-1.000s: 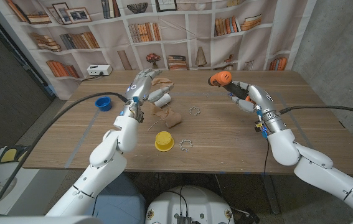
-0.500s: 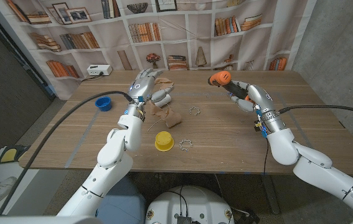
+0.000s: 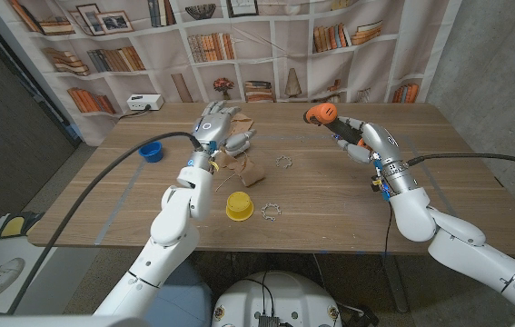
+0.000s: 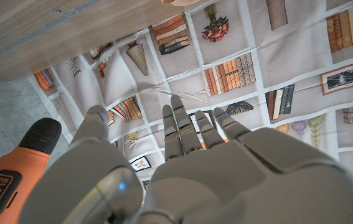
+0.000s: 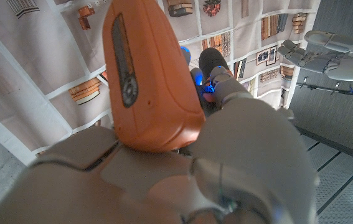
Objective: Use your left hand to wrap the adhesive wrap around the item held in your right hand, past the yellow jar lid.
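**Orange drill held up at upper right, left hand raised with nothing in it**

Toward the upper right of the head view, the orange power drill [image 3: 321, 114] is gripped in the right hand [image 3: 355, 138], lifted above the table [image 3: 439, 182]. The right wrist view has the same drill [image 5: 148, 74] close up, its orange body rising out of the right hand [image 5: 182, 168], whose fingers are wrapped around the handle.

Left of centre, in the upper part of the head view, the left hand [image 3: 219, 125] is raised over the table with its fingers spread and nothing between them. The left wrist view agrees: the left hand [image 4: 188, 162] has straight, parted fingers [image 4: 179, 127] pointing at the bookshelf backdrop [image 4: 269, 62], and the drill [image 4: 14, 171] sits at the lower left of that frame.

Just below the left hand in the head view lies the tan adhesive wrap [image 3: 242, 167], crumpled on the table. Directly under it in the frame, near the table's front edge, stands the yellow jar lid [image 3: 239, 205].

Beside the lid to its right lies a small toothed metal ring [image 3: 271, 212]; a second ring [image 3: 283, 163] lies further up, near the middle. A blue cup [image 3: 151, 151] sits toward the left side of the table, and a white box [image 3: 144, 103] rests at its upper left corner.
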`<move>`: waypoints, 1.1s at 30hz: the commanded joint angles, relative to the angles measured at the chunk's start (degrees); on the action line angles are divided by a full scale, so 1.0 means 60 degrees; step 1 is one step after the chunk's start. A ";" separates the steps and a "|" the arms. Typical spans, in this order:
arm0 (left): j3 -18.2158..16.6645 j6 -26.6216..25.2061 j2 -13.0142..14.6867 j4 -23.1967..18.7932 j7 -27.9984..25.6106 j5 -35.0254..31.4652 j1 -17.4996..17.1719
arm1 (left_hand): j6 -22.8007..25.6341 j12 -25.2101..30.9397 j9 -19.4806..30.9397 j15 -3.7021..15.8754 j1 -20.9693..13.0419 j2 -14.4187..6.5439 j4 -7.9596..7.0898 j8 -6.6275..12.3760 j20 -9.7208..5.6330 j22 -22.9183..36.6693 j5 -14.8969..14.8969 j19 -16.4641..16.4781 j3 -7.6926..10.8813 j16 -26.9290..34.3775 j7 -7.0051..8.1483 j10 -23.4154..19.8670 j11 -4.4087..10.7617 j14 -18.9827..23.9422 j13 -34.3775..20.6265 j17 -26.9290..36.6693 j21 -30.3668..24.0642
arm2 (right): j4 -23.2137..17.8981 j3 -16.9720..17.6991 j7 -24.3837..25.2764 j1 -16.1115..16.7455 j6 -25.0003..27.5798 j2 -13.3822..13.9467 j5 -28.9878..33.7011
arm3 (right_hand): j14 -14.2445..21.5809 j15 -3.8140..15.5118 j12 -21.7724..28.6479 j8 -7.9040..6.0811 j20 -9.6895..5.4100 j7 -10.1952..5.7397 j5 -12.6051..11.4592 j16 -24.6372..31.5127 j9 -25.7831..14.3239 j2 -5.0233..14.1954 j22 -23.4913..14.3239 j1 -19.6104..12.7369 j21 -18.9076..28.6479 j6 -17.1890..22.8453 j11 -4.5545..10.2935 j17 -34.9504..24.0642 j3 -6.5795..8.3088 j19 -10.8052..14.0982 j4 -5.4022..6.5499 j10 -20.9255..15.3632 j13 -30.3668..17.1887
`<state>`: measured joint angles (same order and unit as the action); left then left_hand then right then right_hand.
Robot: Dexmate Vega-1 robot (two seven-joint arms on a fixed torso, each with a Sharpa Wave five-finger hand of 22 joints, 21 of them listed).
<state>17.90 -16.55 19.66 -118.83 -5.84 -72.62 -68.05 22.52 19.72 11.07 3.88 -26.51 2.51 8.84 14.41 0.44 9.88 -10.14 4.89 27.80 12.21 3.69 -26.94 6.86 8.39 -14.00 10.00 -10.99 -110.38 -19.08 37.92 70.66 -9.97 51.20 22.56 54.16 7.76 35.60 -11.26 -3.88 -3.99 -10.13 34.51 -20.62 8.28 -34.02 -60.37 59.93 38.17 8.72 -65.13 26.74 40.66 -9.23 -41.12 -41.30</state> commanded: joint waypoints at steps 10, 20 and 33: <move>0.0052 0.0358 -0.0439 -0.0079 0.1547 -0.2070 0.0067 | 0.0056 -0.0010 0.0040 -0.0069 -0.0048 0.0097 -0.0023 -0.0015 0.0195 0.0003 0.0029 -0.0101 -0.0121 -0.0108 0.0004 -0.0044 -0.0001 -0.0043 -0.0073 0.0036 0.0054 | -0.0045 0.0050 0.0117 0.0118 -0.0064 0.0048 -0.0003 | 0.0112 0.0871 -0.0031 -0.0026 -0.1370 -0.0431 -0.0005 -0.0031 -0.0056 0.0427 0.0028 -0.0268 0.0703 0.0511 0.0041 -0.0069 0.1192 -0.0118 0.1096 -0.0047 -0.0087; 0.0010 0.0577 -0.0696 -0.0060 0.1709 -0.2471 -0.0006 | 0.0209 0.0040 0.0041 -0.0060 -0.0024 0.0131 -0.0039 0.0007 0.0206 0.0004 0.0024 -0.0116 -0.0178 -0.0105 0.0036 -0.0233 0.0069 -0.0032 -0.0117 0.0040 0.0046 | -0.0125 0.0140 0.0225 0.0289 -0.0052 0.0110 0.0004 | 0.0113 0.0871 -0.0057 -0.0022 -0.1369 -0.0439 -0.0006 -0.0071 -0.0071 0.0423 0.0096 -0.0247 0.0811 0.0514 0.0056 -0.0058 0.1202 -0.0177 0.1092 -0.0082 -0.0072; -0.0066 0.0672 -0.0993 0.0013 0.1869 -0.2715 -0.0207 | 0.0287 0.0055 0.0043 -0.0016 -0.0039 0.0135 -0.0043 -0.0003 0.0215 0.0005 0.0013 -0.0107 -0.0212 -0.0083 0.0015 -0.0337 0.0051 0.0039 -0.0164 0.0039 0.0031 | -0.0148 0.0170 0.0224 0.0376 -0.0112 0.0164 -0.0026 | 0.0144 0.0872 -0.0070 -0.0019 -0.1366 -0.0441 -0.0006 -0.0086 -0.0088 0.0418 0.0187 -0.0233 0.0942 0.0515 0.0037 -0.0077 0.1220 -0.0236 0.1071 -0.0073 -0.0119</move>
<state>17.90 -13.16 15.19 -119.24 4.37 -87.41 -68.47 23.85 19.70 11.06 3.79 -26.87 2.86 8.60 14.41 1.23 9.88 -10.14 4.09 26.76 11.81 3.79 -28.68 7.16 8.30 -14.80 9.99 -10.81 -111.02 -18.28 39.16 72.38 -10.44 51.91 22.56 54.24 7.68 35.16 -11.15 -3.78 -4.00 -10.13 34.11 -20.89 8.28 -32.81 -60.37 61.63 38.18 8.84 -65.40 26.99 39.53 -9.48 -41.43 -41.84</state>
